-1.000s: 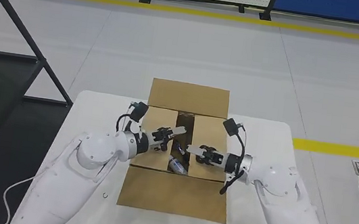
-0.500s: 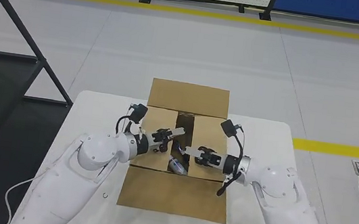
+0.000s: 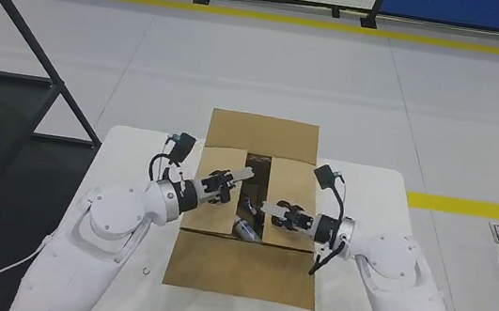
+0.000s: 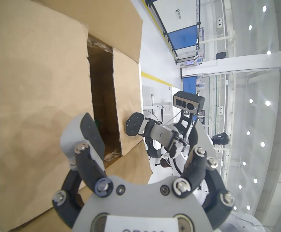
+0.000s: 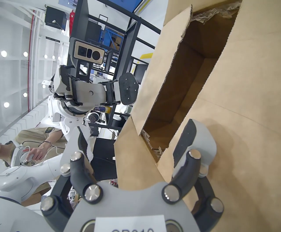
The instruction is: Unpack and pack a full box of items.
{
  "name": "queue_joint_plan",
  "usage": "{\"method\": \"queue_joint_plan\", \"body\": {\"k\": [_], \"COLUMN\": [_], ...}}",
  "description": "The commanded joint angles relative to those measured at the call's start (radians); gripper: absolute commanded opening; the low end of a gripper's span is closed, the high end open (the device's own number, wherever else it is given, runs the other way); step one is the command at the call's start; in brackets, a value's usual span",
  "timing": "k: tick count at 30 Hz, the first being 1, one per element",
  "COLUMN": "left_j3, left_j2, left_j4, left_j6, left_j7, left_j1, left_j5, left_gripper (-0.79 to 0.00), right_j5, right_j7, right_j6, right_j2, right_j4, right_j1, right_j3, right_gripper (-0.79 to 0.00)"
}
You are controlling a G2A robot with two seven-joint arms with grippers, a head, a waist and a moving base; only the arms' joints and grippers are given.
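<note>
A black frame [image 3: 44,95] stands on the floor at the far left, beside the white table [image 3: 369,185]. The box [image 3: 244,269] sits mid-table between the two arms. Its far flap [image 3: 263,136] is folded out away from the robot and its near flap [image 3: 240,282] lies out flat toward it.

The left gripper [image 3: 233,179] is at the inner edge of the left flap [image 3: 220,161], jaws wide and holding nothing. One finger [image 4: 90,129] lies against the cardboard just beside the edge. This flap tilts up from the opening.

Between the side flaps runs a dark gap [image 3: 257,171]. At its near end a light, silvery item [image 3: 244,229] shows, which looks like a bottle or can.

The right flap [image 3: 291,185] covers the right half of the opening. The right gripper [image 3: 273,210] is at its inner edge near the robot, also spread wide and empty, with one finger [image 5: 188,140] lying on the flap's upper face. The two grippers face each other across the gap, near but apart.
</note>
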Motion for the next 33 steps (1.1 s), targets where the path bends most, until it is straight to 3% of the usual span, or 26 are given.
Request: {"method": "queue_joint_plan", "body": {"k": [1, 5, 9, 15, 22, 31, 33], "left_j3": [-0.029, -0.110, -0.236, -0.459, -0.698, -0.698, -0.682], "left_j2": [0.006, 0.021, 0.042, 0.080, 0.105, 0.105, 0.104], "left_j4": [-0.045, -0.136, -0.213, -0.263, -0.257, -0.257, -0.260], "left_j6": [0.001, -0.013, -0.087, -0.277, -0.381, -0.381, -0.376], "left_j7": [0.002, -0.006, -0.065, -0.317, -0.560, -0.560, -0.549], "left_j1": [0.021, 0.079, 0.169, 0.332, 0.508, 0.508, 0.510], "left_j5": [0.000, 0.003, -0.003, -0.056, -0.267, -0.267, -0.287], "left_gripper": [0.000, 0.000, 0.000, 0.000, 0.000, 0.000, 0.000], "right_j5": [0.027, 0.099, 0.153, 0.222, 0.239, 0.242, 0.240], "right_j7": [0.010, 0.039, 0.021, -0.138, -0.145, -0.150, -0.201], "right_j6": [-0.017, -0.054, -0.065, -0.069, -0.067, -0.064, -0.054], "right_j2": [0.004, 0.012, 0.019, 0.013, 0.012, 0.011, 0.008], "right_j4": [-0.010, -0.028, -0.021, 0.079, 0.117, 0.118, 0.134], "right_j1": [-0.009, -0.028, -0.032, 0.000, 0.019, 0.019, 0.033], "right_j3": [0.014, 0.048, 0.084, 0.102, 0.099, 0.098, 0.094], "right_gripper": [0.000, 0.000, 0.000, 0.000, 0.000, 0.000, 0.000]}}
